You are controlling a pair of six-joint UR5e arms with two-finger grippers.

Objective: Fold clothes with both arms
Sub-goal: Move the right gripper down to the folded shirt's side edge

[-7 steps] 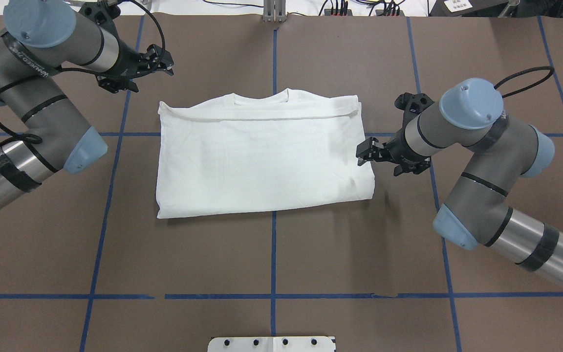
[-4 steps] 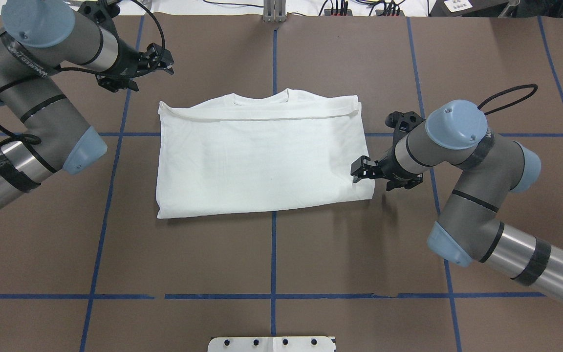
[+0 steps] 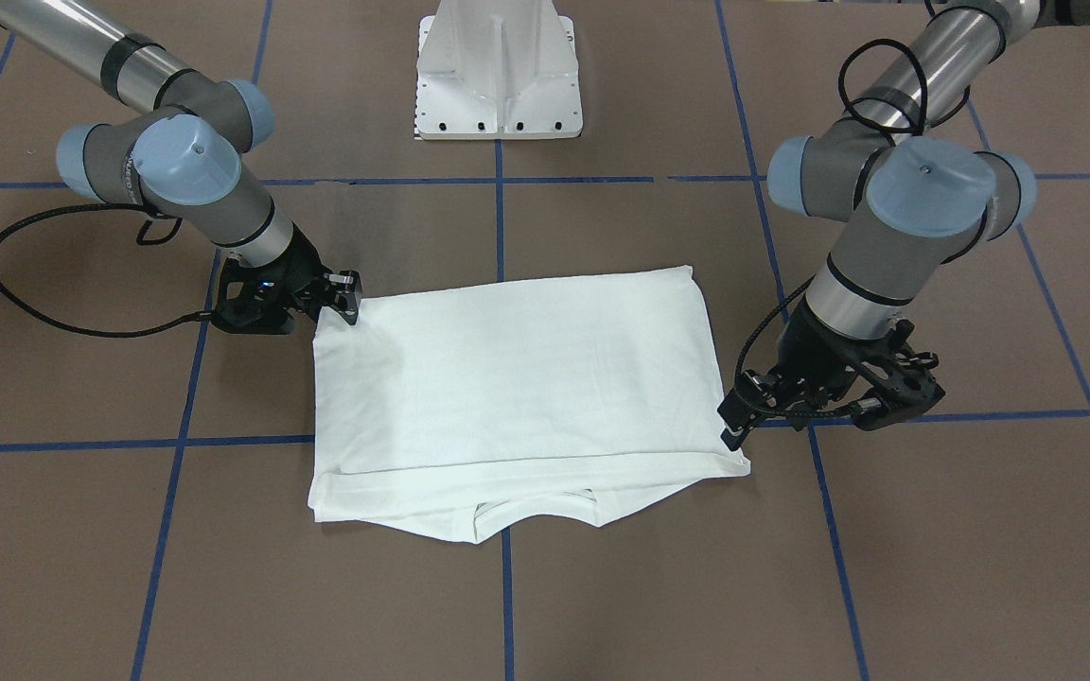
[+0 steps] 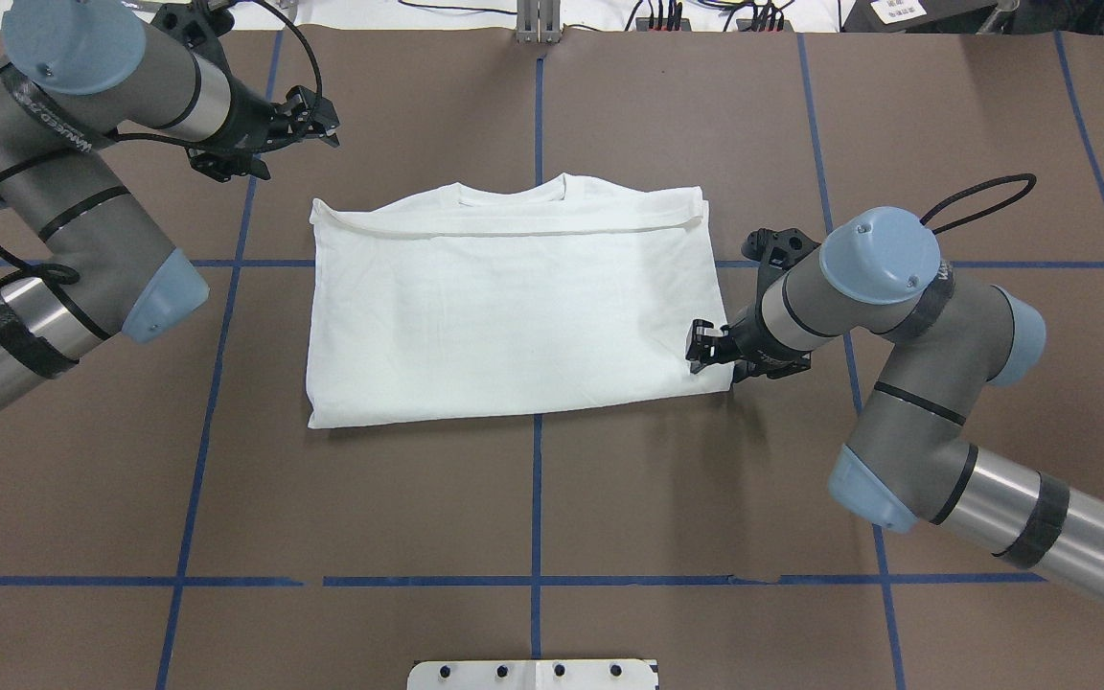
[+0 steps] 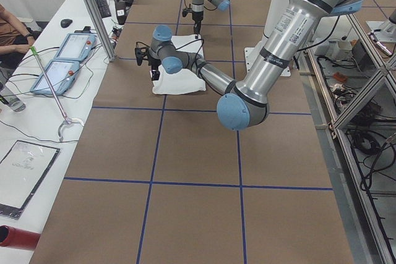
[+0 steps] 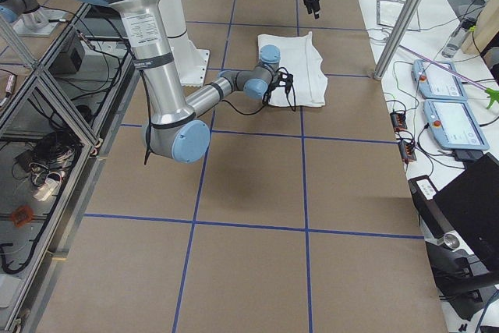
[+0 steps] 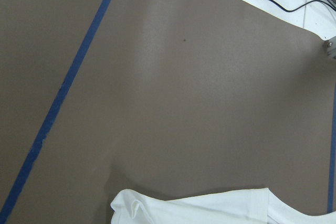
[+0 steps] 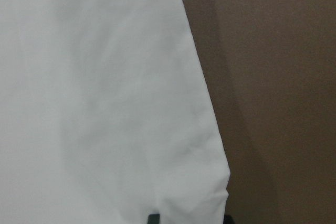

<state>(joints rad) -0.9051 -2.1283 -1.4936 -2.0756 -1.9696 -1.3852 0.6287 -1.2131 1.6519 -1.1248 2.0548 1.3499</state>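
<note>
The clothes are one white shirt (image 4: 514,307), folded into a flat rectangle at the table's middle, collar on the far side; it also shows in the front-facing view (image 3: 517,378). My right gripper (image 4: 696,347) sits low at the shirt's near right corner, half-open and closing, its fingers either side of the cloth edge (image 3: 348,299). The right wrist view shows the shirt (image 8: 105,103) on the left and bare table on the right, with two dark fingertips (image 8: 153,219) at the bottom. My left gripper (image 4: 320,117) hangs open and empty above the table beyond the shirt's far left corner. The left wrist view catches only that corner of the shirt (image 7: 210,208).
The brown table (image 4: 533,479) is marked with blue tape lines. The white pedestal base (image 3: 500,71) stands at the robot's side. A side bench with tablets (image 5: 62,60) and a seated person (image 5: 9,29) lies beyond the far edge.
My right gripper has moved toward me and down, from beside the shirt's right edge onto its near right corner. The left gripper has barely moved.
</note>
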